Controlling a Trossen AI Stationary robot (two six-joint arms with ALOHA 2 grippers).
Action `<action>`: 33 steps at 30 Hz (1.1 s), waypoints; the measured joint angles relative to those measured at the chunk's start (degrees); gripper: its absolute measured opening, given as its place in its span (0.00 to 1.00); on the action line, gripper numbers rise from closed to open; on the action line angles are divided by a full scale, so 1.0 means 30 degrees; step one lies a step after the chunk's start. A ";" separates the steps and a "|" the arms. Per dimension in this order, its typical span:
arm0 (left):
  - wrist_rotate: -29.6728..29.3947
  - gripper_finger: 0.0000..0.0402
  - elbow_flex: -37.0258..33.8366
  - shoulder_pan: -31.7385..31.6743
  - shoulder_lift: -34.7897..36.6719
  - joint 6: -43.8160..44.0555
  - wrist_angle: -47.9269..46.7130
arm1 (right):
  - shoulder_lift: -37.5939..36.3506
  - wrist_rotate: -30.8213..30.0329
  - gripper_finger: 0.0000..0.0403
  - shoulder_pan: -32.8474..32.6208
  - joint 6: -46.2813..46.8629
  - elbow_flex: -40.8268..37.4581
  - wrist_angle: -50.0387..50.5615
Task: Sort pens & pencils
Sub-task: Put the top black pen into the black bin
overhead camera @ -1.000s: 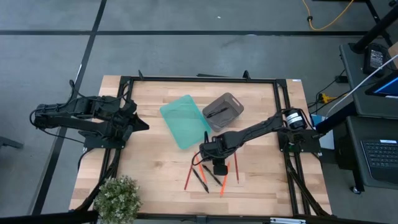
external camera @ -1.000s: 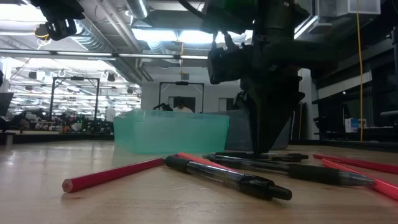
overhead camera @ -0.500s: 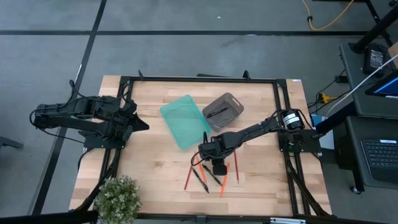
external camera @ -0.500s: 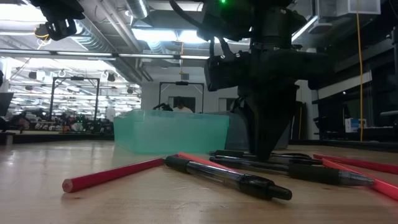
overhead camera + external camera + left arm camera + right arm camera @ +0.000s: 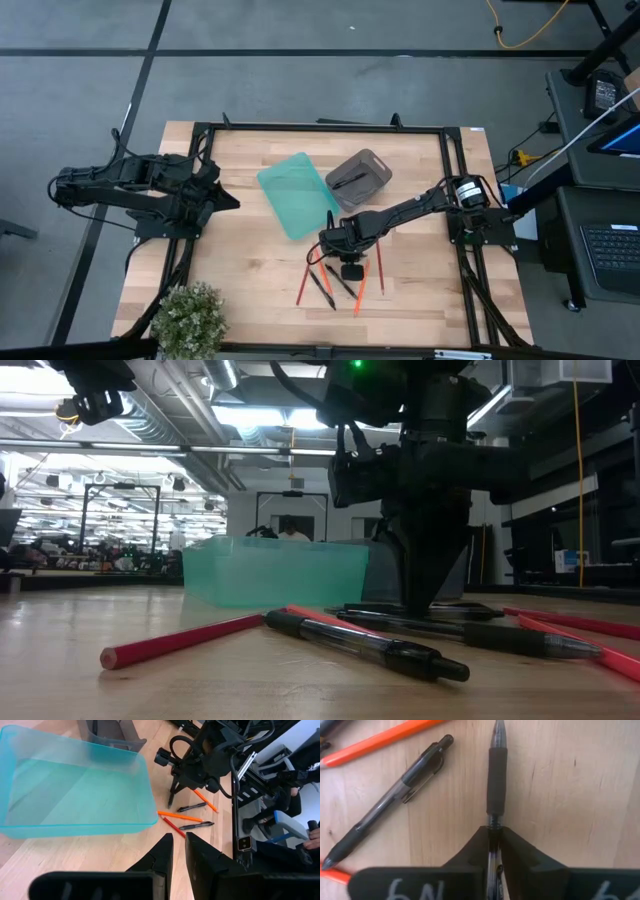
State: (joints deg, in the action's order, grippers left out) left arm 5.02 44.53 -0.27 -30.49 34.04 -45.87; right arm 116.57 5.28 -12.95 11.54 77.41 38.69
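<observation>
Right hand [image 5: 494, 836]: clenched on a pen [image 5: 496, 780] that lies flat on the counter [image 5: 250, 270]; the barrel is pinched between the two fingertips.
Change: over the last second the right hand has stayed down at this pen and closed round it.
Meaning: the grasp appears made; a lift and carry to a bin is judged the next step.
Pens [image 5: 338, 281]: loose on the counter below the bins, mixed with the pencils; one more lies just beside the gripped one.
Pencils [image 5: 303, 285]: orange-red, lying among the pens, untouched.
Grey bin [image 5: 358, 176]: already holds dark sticks, likely pens.
Teal bin [image 5: 293, 192]: looks empty.
Left hand [image 5: 178, 841]: waiting well apart at the counter's left edge, fingers nearly together, grasping nothing.
</observation>
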 joint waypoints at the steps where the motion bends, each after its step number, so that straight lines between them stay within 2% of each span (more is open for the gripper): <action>1: 0.0000 0.11 0.0003 -0.0007 -0.0004 0.0000 0.0000 | 0.0000 0.0007 0.09 0.0000 0.0050 0.0000 0.0009; 23: 0.0000 0.11 0.0007 -0.0007 -0.0003 0.0000 -0.0007 | -0.0006 -0.0491 0.06 -0.0824 0.0995 0.0059 0.0432; 30: 0.0000 0.11 0.0007 -0.0007 0.0000 0.0000 -0.0007 | 0.0073 -0.0163 0.06 -0.1228 0.1002 0.1243 0.2612; 33: 0.0000 0.11 0.0007 -0.0001 -0.0004 -0.0009 -0.0007 | 0.0066 -0.1077 0.06 -0.1386 0.0995 0.1920 0.3921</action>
State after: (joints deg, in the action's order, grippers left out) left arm 5.02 44.55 -0.28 -30.50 34.02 -45.89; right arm 116.77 2.05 -17.11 14.52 83.17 50.46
